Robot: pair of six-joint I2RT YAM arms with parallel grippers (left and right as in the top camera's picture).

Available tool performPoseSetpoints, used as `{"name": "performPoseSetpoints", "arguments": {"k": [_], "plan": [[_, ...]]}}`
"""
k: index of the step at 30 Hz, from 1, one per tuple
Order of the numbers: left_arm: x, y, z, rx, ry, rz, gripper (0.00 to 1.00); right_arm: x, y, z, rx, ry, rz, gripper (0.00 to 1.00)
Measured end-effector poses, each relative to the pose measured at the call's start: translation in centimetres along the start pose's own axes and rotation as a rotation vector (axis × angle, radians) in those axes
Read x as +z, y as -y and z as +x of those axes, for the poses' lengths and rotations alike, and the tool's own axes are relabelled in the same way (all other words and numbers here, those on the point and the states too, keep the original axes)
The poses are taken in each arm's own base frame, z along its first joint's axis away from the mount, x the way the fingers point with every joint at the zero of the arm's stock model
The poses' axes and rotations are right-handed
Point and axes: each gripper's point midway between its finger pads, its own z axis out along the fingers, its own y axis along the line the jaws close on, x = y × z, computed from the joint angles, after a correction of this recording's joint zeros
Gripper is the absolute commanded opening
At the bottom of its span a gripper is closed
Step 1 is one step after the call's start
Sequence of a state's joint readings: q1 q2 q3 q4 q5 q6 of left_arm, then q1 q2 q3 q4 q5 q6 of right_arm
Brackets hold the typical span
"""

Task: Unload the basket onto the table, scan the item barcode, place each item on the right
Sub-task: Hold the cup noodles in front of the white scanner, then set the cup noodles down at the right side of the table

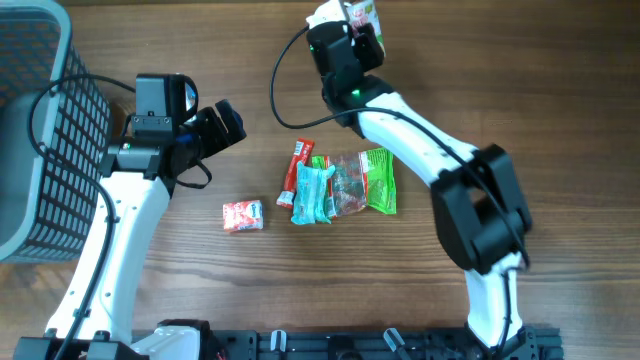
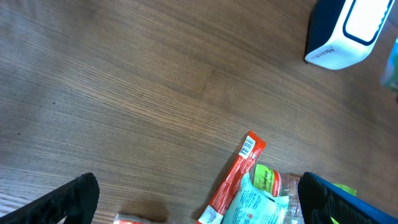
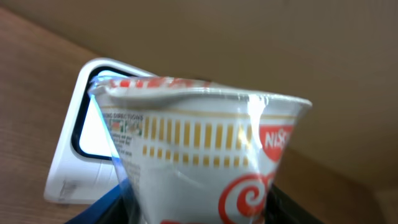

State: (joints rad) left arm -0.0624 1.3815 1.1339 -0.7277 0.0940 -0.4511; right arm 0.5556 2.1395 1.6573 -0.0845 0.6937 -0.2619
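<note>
Holding Nissin cup noodle [image 3: 205,162] before scanner [image 3: 71,162] so barcode prob. reads, R gripper [image 1: 357,35] clamped on it; L gripper [image 1: 212,135] wide open.

Wood table [image 1: 520,70], snack pkts [image 1: 340,186], basket [image 1: 40,130], scanner [image 2: 345,31]

There is open tabletop [image 1: 580,120] on the right. Snack packs [image 1: 345,185] fill the middle, and a big basket [image 1: 60,130] blocks the left.
</note>
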Motion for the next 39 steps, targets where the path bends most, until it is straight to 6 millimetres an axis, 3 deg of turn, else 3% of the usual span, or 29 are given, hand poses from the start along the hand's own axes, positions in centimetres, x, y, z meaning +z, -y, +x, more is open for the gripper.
{"name": "performPoseSetpoints", "arguments": {"k": [3, 4, 6, 7, 9, 11, 14, 15, 16, 18, 19, 20, 24, 26, 28, 30, 32, 35, 39], "plan": [[0.0, 0.0, 0.0, 0.0, 0.0, 0.0, 1.0, -4.9, 5.1, -1.6, 0.079, -0.035, -0.054, 0.57], [0.0, 0.0, 0.0, 0.0, 0.002, 0.0, 1.0, -7.5, 8.4, -2.3, 0.134, -0.036, -0.065, 0.57], [0.0, 0.0, 0.0, 0.0, 0.001, 0.0, 1.0, -10.8, 13.1, -1.6, 0.225, -0.079, -0.096, 0.57], [0.0, 0.0, 0.0, 0.0, 0.0, 0.0, 1.0, -11.8, 15.5, 0.8, 0.269, -0.165, -0.113, 0.57], [0.0, 0.0, 0.0, 0.0, -0.001, -0.001, 1.0, -11.4, 18.1, 5.6, 0.352, -0.328, -0.137, 0.57], [0.0, 0.0, 0.0, 0.0, 0.001, 0.0, 1.0, -10.4, 19.2, 13.1, 0.427, -0.568, -0.174, 0.57], [0.0, 0.0, 0.0, 0.0, -0.001, 0.0, 1.0, -9.3, 18.7, 20.2, 0.508, -0.758, -0.199, 0.57], [0.0, 0.0, 0.0, 0.0, -0.001, 0.0, 1.0, -9.1, 18.0, 23.4, 0.525, -0.832, -0.205, 0.57], [0.0, 0.0, 0.0, 0.0, 0.0, 0.0, 1.0, -9.1, 17.5, 25.1, 0.534, -0.87, -0.211, 0.58], [0.0, 0.0, 0.0, 0.0, 0.0, -0.001, 1.0, -9.3, 17.0, 27.9, 0.552, -0.929, -0.211, 0.8], [0.0, 0.0, 0.0, 0.0, 0.0, -0.001, 1.0, -9.5, 16.9, 28.7, 0.561, -0.948, -0.209, 0.86], [0.0, 0.0, 0.0, 0.0, 0.0, -0.001, 1.0, -9.6, 16.9, 29.2, 0.565, -0.956, -0.208, 0.99], [0.0, 0.0, 0.0, 0.0, 0.0, -0.001, 1.0, -9.7, 16.6, 29.4, 0.565, -0.963, -0.215, 1.0], [0.0, 0.0, 0.0, 0.0, -0.001, -0.001, 1.0, -10.7, 16.0, 29.1, 0.576, -1.004, -0.267, 1.0], [0.0, 0.0, 0.0, 0.0, -0.001, -0.001, 1.0, -11.3, 15.6, 25.2, 0.639, -0.951, -0.409, 1.0], [0.0, 0.0, 0.0, 0.0, 0.0, 0.0, 1.0, -13.1, 14.2, 20.4, 0.663, -0.844, -0.626, 1.0], [0.0, 0.0, 0.0, 0.0, 0.0, 0.0, 1.0, -15.0, 11.9, 18.8, 0.641, -0.839, -0.752, 1.0], [0.0, 0.0, 0.0, 0.0, 0.001, 0.0, 1.0, -16.1, 7.8, 17.1, 0.586, -0.814, -0.852, 1.0], [0.0, 0.0, 0.0, 0.0, -0.001, 0.0, 1.0, -16.6, 2.6, 17.3, 0.543, -0.828, -0.851, 1.0]]}}
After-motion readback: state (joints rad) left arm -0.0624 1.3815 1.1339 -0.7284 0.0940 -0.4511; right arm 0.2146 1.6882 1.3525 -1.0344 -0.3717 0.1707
